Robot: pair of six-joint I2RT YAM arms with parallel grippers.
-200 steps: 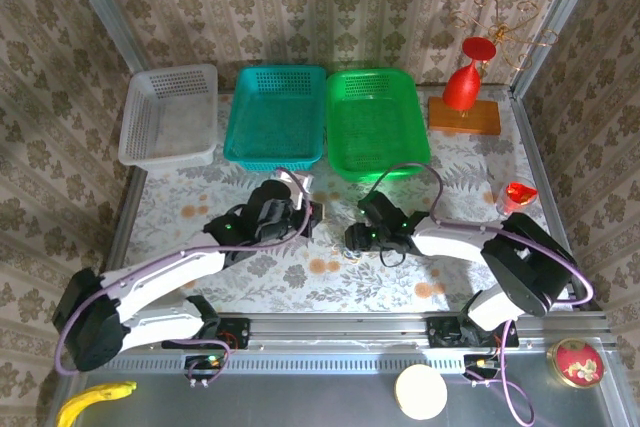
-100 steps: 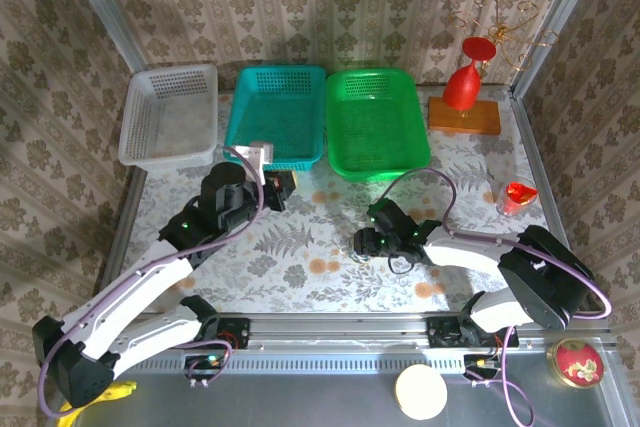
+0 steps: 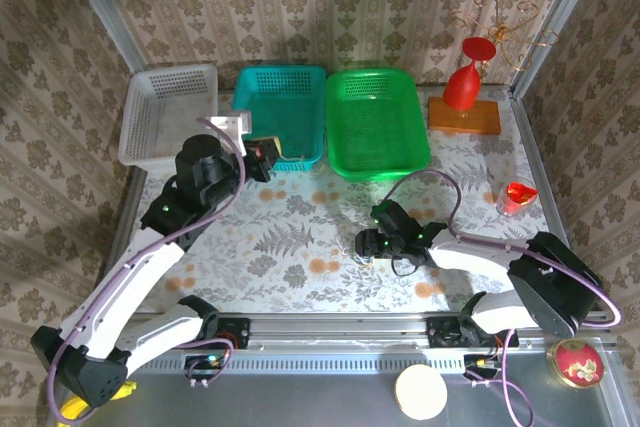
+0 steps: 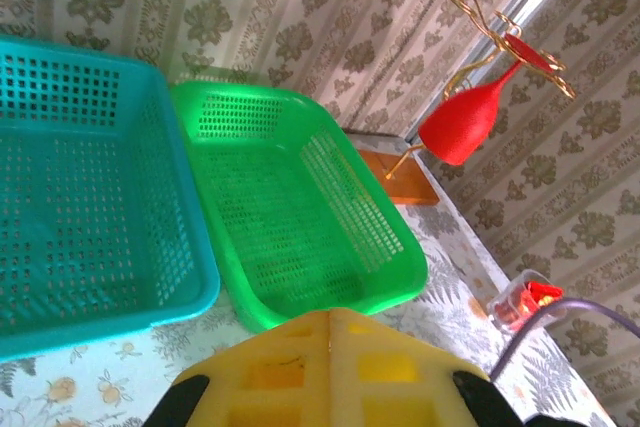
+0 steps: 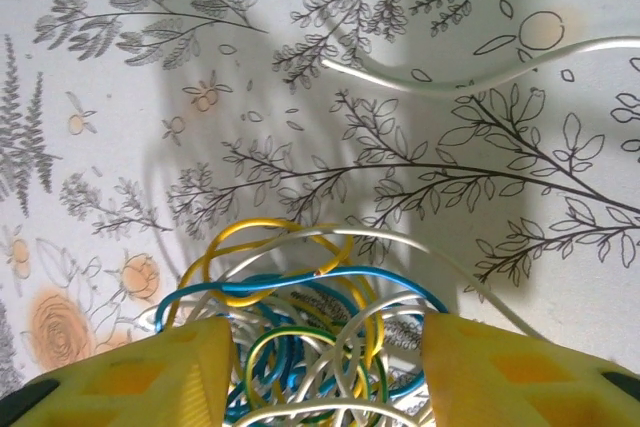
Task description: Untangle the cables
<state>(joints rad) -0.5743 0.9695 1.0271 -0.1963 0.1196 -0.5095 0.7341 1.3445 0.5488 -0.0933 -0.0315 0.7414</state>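
Many thin, multicoloured, tangled cables [image 5: 300, 322]

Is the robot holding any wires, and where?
The right gripper is open around the cables, holding nothing; left gripper shut, on one or not cannot tell.

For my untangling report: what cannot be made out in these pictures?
- Right wrist view: the bottom edge cuts off the lower cables inside the right tool.
- Top view: the cables are too small, partly under that tool.
- Left wrist view: whether the shut left tool pinches a cable.
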